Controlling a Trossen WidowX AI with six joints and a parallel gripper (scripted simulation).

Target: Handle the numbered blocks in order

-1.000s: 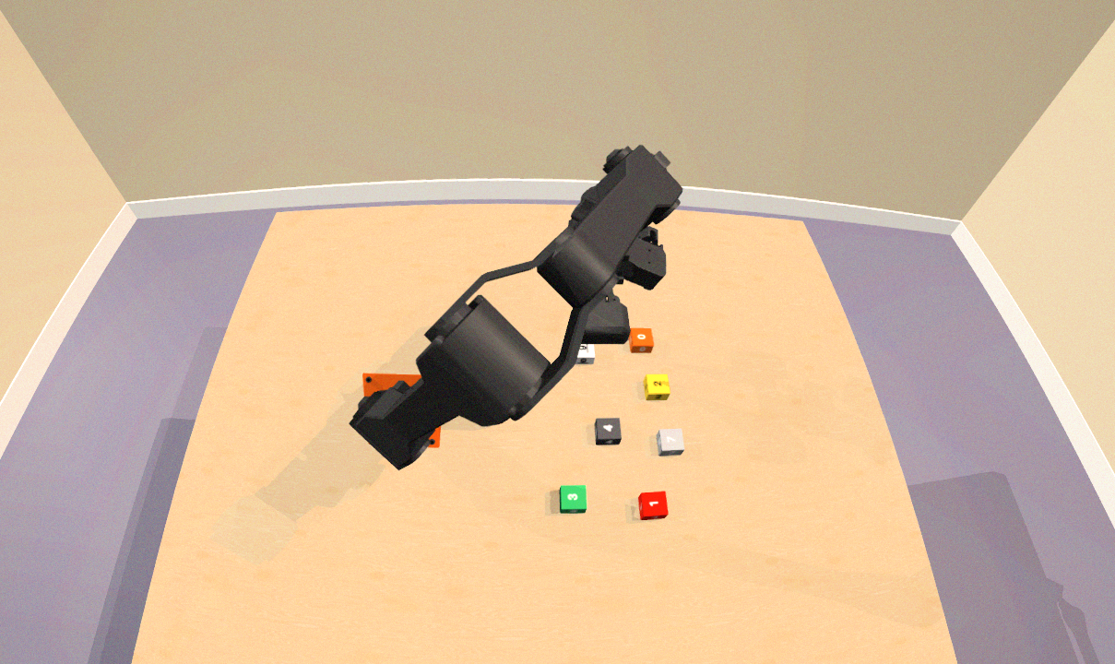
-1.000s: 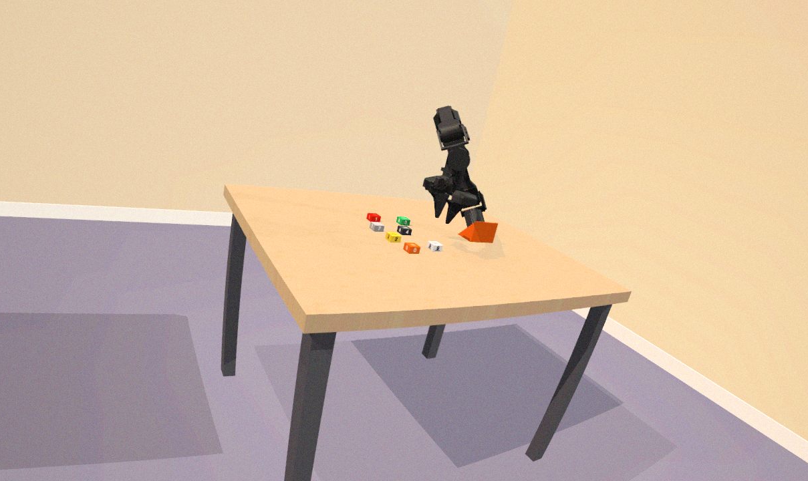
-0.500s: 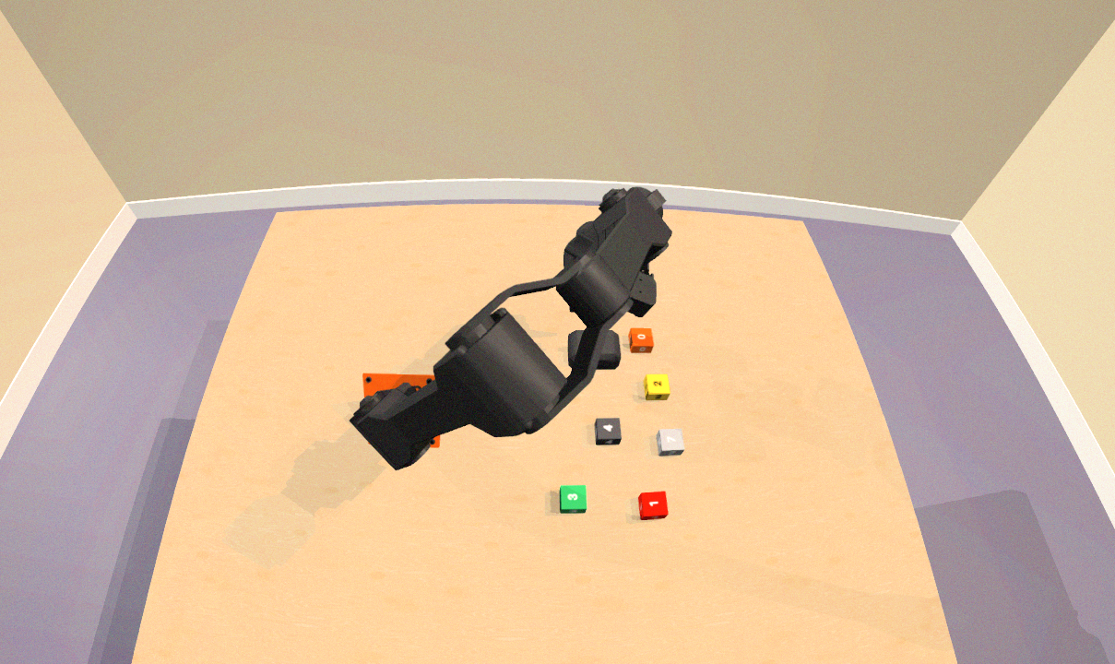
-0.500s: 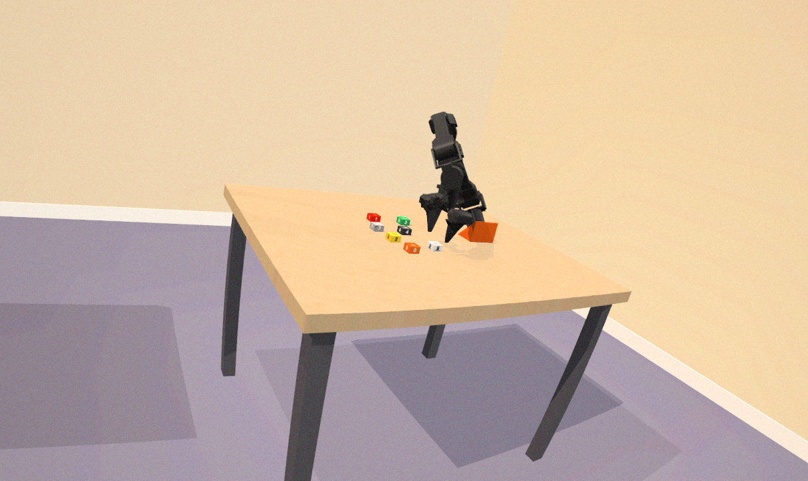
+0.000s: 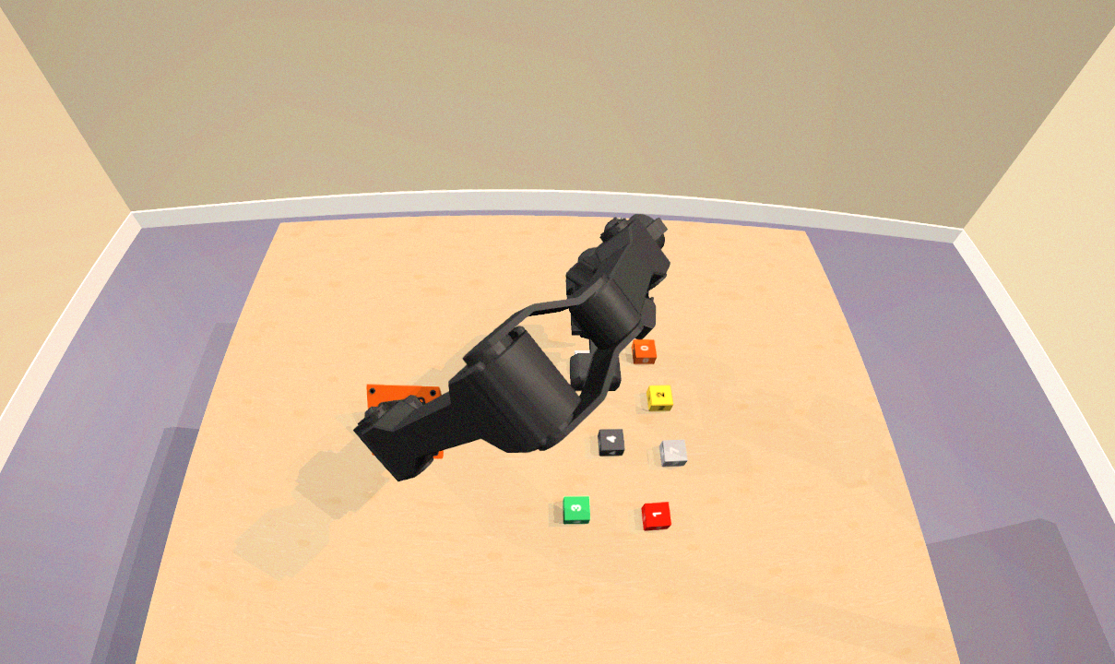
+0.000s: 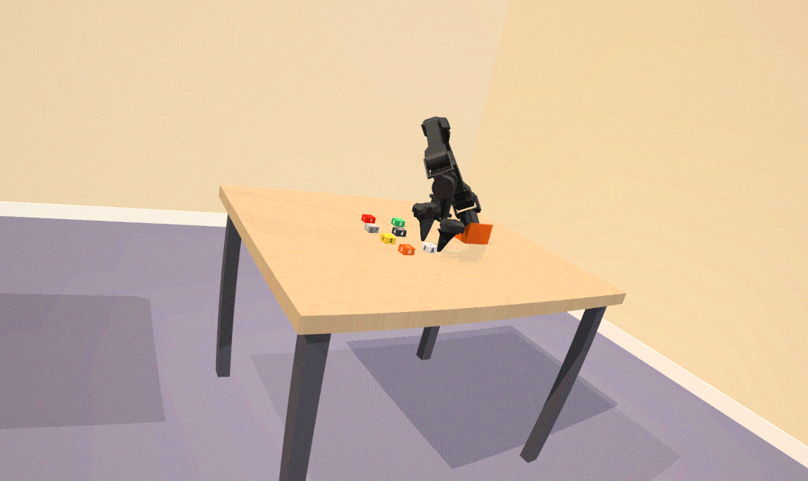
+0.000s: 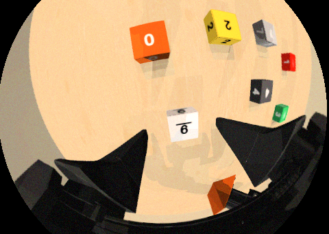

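My gripper [image 6: 430, 246] [image 7: 183, 127] is open and empty, low over the white block [image 6: 428, 248] [image 7: 183, 127], one finger to each side of it. The white block's digit has a bar and reads 9 with the bar as underline. The orange 0 [image 5: 644, 351] [image 6: 406, 250] [image 7: 149, 40], yellow 2 [image 5: 658, 397] [image 6: 387, 238] [image 7: 223, 26], black 4 [image 5: 610, 443] [image 6: 398, 232] [image 7: 261, 91], grey 7 [image 5: 673, 453] [image 6: 371, 228] [image 7: 264, 33], green 3 [image 5: 575, 510] [image 6: 397, 222] [image 7: 280, 113] and red 1 [image 5: 656, 515] [image 6: 368, 218] [image 7: 288, 62] stand apart on the table.
The orange base piece [image 5: 402, 395] [image 6: 478, 234] [image 7: 219, 194] is at the arm's foot, left of the blocks in the top view. The arm's links hide most of the white block there. The orange 0 is the white block's nearest neighbour.
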